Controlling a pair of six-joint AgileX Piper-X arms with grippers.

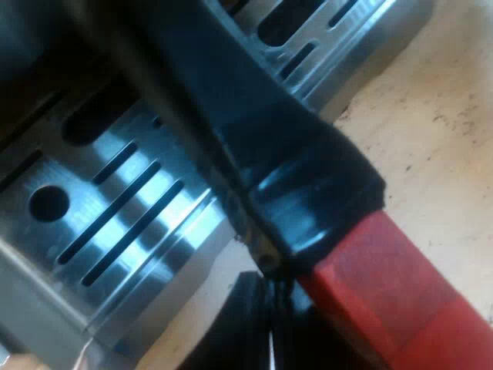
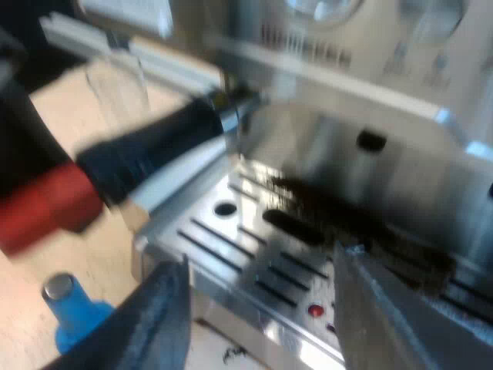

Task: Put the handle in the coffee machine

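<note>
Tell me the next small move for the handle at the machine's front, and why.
Probably raise the holder a little so its metal end seats under the machine, then turn it to lock. It sits slanted above the drip tray, metal end at the machine's front, not visibly locked; the right gripper is open, holding nothing.

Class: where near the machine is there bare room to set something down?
Bare tabletop lies beside the drip tray, beyond the handle. The tray's slotted top under the open right gripper is free. Crowded: around the blue tamper, near the handle's red end.
</note>
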